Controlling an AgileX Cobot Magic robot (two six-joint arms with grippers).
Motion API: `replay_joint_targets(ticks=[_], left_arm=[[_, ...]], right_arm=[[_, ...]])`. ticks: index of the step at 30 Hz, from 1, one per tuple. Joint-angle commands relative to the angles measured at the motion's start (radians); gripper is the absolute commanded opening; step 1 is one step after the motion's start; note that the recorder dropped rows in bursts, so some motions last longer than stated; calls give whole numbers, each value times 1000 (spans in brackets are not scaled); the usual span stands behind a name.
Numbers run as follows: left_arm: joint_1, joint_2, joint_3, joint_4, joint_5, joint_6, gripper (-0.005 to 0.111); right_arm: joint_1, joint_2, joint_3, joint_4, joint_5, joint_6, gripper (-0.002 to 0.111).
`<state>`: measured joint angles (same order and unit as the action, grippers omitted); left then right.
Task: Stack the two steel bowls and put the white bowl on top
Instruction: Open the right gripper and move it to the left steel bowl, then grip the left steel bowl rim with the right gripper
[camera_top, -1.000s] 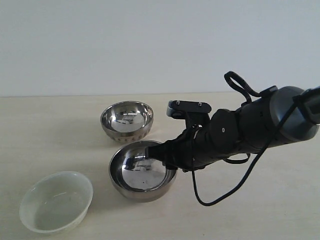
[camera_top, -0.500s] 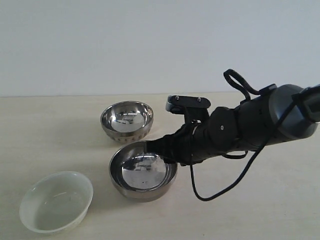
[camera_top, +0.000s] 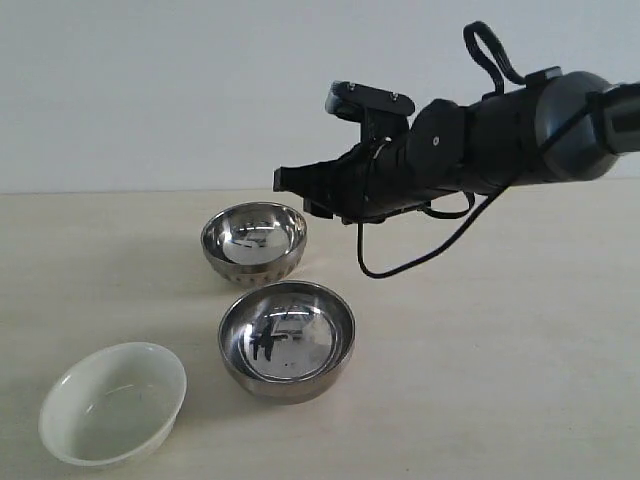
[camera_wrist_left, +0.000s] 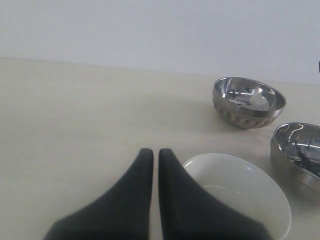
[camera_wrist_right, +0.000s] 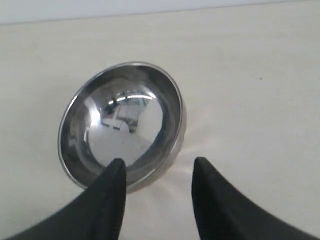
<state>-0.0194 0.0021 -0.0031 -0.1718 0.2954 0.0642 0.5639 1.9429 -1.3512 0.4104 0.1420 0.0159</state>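
The ribbed steel bowl (camera_top: 254, 240) stands at the back and the smooth steel bowl (camera_top: 287, 338) just in front of it, both upright on the table. The white bowl (camera_top: 112, 402) sits front left, apart from them. My right gripper (camera_top: 290, 180) hangs in the air above the steel bowls, open and holding nothing. In the right wrist view its open fingers (camera_wrist_right: 159, 165) frame the edge of one steel bowl (camera_wrist_right: 120, 125) below. My left gripper (camera_wrist_left: 152, 152) is shut on nothing, up above the table, facing the white bowl (camera_wrist_left: 245, 185). The ribbed bowl (camera_wrist_left: 248, 101) and smooth bowl (camera_wrist_left: 300, 155) lie beyond it.
The pale wooden table (camera_top: 500, 380) meets a plain white wall at the back. A black cable (camera_top: 400, 262) dangles in a loop under the right arm, above the table to the right of the bowls.
My right gripper has lifted away from the smooth steel bowl's rim, rising up and back. The bowl stayed on the table. The other bowls have not moved.
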Motion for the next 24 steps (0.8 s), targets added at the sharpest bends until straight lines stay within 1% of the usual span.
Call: replay_joint_targets(ticks=[1, 5, 10, 12, 13, 15, 24], left_arm=[[3, -2, 3, 5, -2, -10, 4], [3, -2, 3, 5, -2, -10, 4], [3, -2, 3, 5, -2, -10, 4], [3, -2, 3, 5, -2, -10, 4], [3, -2, 3, 5, -2, -10, 4], [3, -2, 3, 5, -2, -10, 4], [3, -2, 3, 5, -2, -10, 4]], right_arm=[[-10, 78, -129, -23, 81, -6, 38], [-16, 180, -275, -90, 166, 27, 38], [-17, 292, -410, -183, 240, 84, 38], [-17, 323, -460, -269, 272, 135, 38], [-17, 350, -506, -382, 317, 206, 38], [-17, 379, -549, -474, 356, 275, 38], [-17, 414, -558, -471, 288, 275, 38]])
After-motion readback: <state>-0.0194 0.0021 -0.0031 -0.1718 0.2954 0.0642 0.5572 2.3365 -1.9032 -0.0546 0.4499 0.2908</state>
